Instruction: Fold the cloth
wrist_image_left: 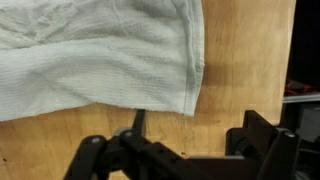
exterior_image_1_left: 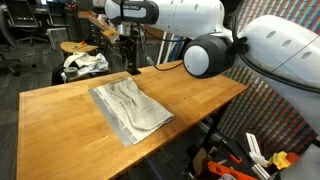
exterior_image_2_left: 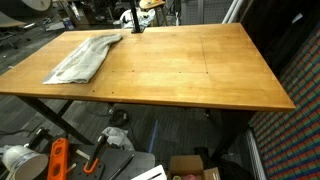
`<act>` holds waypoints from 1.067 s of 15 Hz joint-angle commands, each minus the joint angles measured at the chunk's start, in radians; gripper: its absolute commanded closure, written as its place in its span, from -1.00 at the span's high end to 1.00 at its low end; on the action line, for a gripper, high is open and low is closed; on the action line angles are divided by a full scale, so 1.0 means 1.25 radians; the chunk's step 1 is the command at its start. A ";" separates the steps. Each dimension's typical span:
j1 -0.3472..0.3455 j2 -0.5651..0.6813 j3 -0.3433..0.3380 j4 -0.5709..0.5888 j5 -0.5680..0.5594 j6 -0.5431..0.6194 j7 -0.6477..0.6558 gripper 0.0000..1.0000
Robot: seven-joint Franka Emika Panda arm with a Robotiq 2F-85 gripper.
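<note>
The wooden table (exterior_image_1_left: 200, 95) fills most of both exterior views, its top bare wood apart from one sheet. The white robot arm (exterior_image_1_left: 200, 30) reaches over the table from one side.

The cloth (exterior_image_1_left: 130, 108) lies flat on the table top, toward one end and close to the table's edge. It is pale grey-white, roughly rectangular and wrinkled, and it also shows in an exterior view (exterior_image_2_left: 85, 58) near a corner of the table. In the wrist view the cloth (wrist_image_left: 100, 55) covers the upper part of the picture, with its hemmed corner resting on the table's wood (wrist_image_left: 245, 70).

Beyond the table, a smaller white bundle (exterior_image_1_left: 85, 62) with dark patches sits on a low round stand.

The gripper (exterior_image_1_left: 125, 52) hangs by the table's edge, just past one end of the cloth. In the wrist view the gripper (wrist_image_left: 175, 150) stands wide open over the table with nothing between its jaws, and the cloth's corner lies just ahead of its fingers (wrist_image_left: 95, 150), apart from them.
</note>
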 commanded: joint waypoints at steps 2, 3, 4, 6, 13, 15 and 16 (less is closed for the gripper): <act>0.084 -0.055 0.011 -0.016 -0.006 -0.042 -0.116 1.00; 0.109 -0.057 0.012 -0.018 -0.009 -0.052 -0.133 1.00; 0.135 -0.054 0.011 -0.019 -0.014 -0.055 -0.150 1.00; 0.177 -0.046 0.009 -0.025 -0.023 -0.063 -0.193 1.00; 0.240 0.043 -0.052 0.002 -0.141 -0.053 -0.407 1.00; 0.238 0.064 -0.077 0.013 -0.177 -0.018 -0.470 1.00; 0.230 0.071 -0.080 0.017 -0.181 0.003 -0.492 1.00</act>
